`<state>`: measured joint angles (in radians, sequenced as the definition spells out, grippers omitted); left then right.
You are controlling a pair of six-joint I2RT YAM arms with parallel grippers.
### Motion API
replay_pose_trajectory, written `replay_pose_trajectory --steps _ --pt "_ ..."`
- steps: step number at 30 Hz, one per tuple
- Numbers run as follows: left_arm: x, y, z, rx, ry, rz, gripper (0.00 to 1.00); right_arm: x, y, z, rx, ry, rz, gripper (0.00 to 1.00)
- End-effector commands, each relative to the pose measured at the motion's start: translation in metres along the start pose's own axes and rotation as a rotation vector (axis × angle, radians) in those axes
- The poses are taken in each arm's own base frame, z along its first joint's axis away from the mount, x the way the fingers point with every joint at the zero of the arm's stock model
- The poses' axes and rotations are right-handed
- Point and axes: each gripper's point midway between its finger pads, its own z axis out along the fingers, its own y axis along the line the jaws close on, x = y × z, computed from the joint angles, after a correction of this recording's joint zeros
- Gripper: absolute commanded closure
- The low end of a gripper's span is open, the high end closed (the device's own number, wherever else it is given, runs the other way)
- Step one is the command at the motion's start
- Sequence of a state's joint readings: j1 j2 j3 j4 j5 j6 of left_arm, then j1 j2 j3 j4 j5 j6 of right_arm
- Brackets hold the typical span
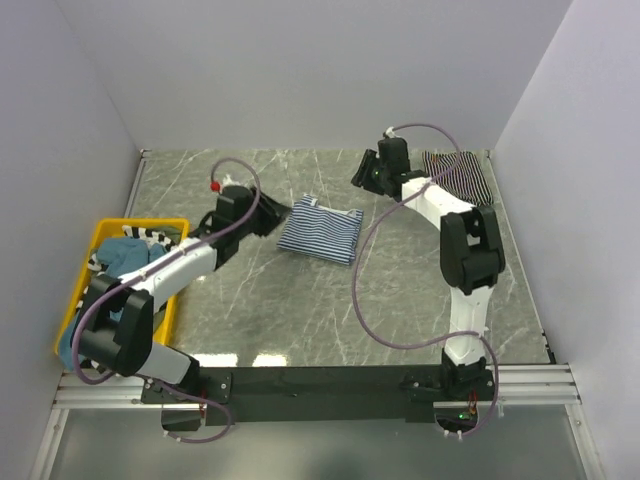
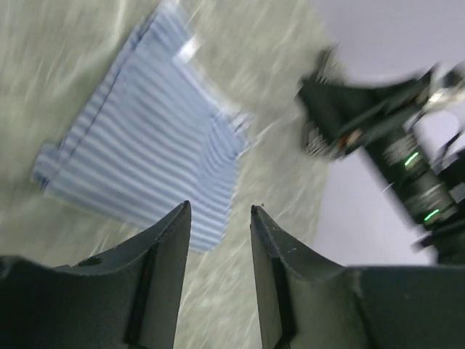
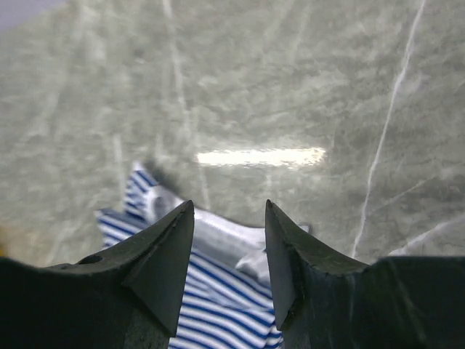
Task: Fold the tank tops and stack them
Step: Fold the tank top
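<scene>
At your far left, the yellow bin (image 1: 140, 222) holds loose tops in a heap, with a black-and-white striped one (image 1: 152, 238) showing on top. Moving right, the left jaws stand parted and empty, just beside the left edge of the folded blue-and-white tank top (image 1: 320, 232), which lies flat in the middle of the surface (image 1: 250, 300). The right jaws are likewise parted with nothing between them, and hang near its far right corner, apart from it. Farthest right, a folded black-and-white tank top (image 1: 460, 175) sits at the back corner. Expect light, limp fabric that unfolds easily. You would probably do best to pinch through all layers at a folded edge, one corner per arm, and carry it low and level.
</scene>
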<state>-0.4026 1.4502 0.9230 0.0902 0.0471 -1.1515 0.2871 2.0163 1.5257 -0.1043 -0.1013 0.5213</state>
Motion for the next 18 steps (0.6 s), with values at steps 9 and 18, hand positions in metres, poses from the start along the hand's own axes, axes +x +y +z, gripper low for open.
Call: replay_pose_trajectory --steps 9,18 --pt "0.072 0.079 -0.009 -0.177 0.115 -0.031 0.6 0.072 -0.035 0.03 0.2 0.189 -0.13 0.51" --pt "0.06 0.099 0.007 -0.261 0.102 -0.003 0.59 0.137 -0.037 -0.033 0.194 0.269 -0.079 0.55"
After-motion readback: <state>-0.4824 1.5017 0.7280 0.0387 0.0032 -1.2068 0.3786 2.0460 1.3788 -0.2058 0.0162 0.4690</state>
